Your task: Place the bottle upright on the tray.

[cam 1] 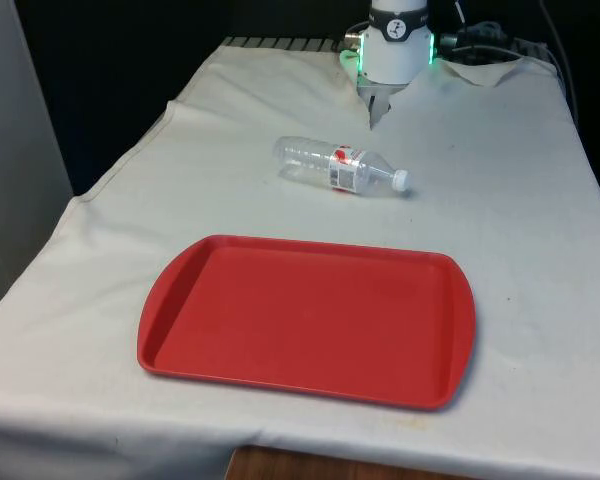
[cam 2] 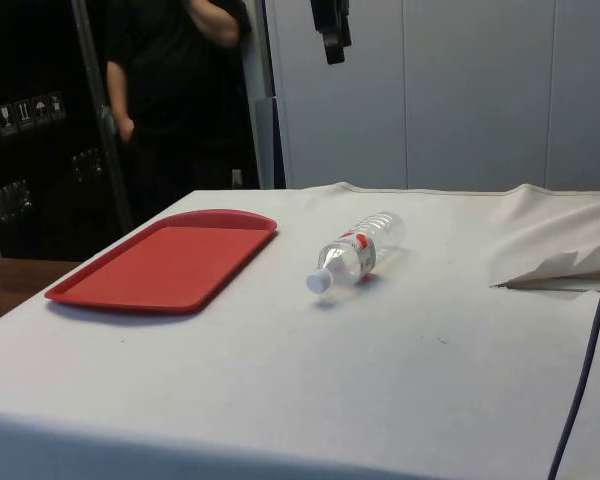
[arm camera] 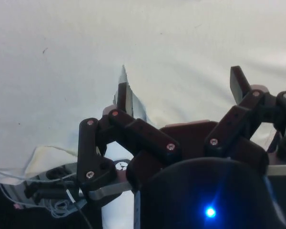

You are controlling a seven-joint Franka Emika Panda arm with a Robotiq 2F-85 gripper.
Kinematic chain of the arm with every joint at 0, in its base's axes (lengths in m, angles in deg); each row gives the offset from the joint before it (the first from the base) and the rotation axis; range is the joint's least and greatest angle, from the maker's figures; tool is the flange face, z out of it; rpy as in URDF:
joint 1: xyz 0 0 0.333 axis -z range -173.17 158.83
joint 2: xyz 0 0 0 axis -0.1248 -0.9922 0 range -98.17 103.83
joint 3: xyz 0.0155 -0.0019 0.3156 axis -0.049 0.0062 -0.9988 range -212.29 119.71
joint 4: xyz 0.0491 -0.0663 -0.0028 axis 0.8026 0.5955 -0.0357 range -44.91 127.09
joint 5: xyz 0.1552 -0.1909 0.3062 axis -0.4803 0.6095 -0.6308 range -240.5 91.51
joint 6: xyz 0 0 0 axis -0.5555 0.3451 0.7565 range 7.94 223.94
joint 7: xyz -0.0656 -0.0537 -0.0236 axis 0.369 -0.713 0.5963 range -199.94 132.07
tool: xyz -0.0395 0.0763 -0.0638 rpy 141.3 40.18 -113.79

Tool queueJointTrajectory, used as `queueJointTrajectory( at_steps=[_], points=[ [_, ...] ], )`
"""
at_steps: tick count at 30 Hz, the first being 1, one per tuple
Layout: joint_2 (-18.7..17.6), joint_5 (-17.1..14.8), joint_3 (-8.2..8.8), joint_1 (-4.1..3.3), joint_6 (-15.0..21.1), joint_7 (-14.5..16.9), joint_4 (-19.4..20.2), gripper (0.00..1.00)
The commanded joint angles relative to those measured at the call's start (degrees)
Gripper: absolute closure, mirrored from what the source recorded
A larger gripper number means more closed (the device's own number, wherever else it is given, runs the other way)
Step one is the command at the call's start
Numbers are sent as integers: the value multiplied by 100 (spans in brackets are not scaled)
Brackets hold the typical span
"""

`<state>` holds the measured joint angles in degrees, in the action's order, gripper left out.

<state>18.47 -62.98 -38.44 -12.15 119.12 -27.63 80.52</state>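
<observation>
- Right now the bottle (cam 1: 340,168) lies on its side on the white-clothed surface (cam 1: 520,230), behind the red tray (cam 1: 310,318) as the front view has it.
- Its long axis runs roughly across the surface: the white cap (cam 1: 401,181) points to the front view's right, and the clear base to the front view's left, slightly farther back.
- From the side view, the cap end (cam 2: 319,282) sits nearest that camera, and the bottle (cam 2: 358,249) is just beside the tray (cam 2: 170,258) without touching it.
- The gripper hangs well above the surface, high in the side view (cam 2: 332,40), and roughly over the bottle, a little toward the clear base end.
- Its fingers (arm camera: 239,82) stand spread apart with nothing between them, only bare cloth below in the wrist view.
- The coming move, as I judge it, is a descent down onto the bottle, with the fingers set across the long axis so they close on the round body.
- A grasp near the labelled middle would likely make tilting it upright easier; the smooth, light bottle may roll if nudged off-centre.
- Nothing stands on the tray, so any spot on it can receive the bottle.
</observation>
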Motion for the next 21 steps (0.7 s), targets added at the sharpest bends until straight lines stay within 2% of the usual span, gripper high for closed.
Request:
queueJointTrajectory(
  at_steps=[1, 10, 21],
  points=[
    [17, 46, -17, -6, 57, 11, 57, 0],
    [-6, 57, -46, -6, 86, 143, 166, 0],
    [-109, 160, -52, -6, 344, 476, 372, 0]
  ],
)
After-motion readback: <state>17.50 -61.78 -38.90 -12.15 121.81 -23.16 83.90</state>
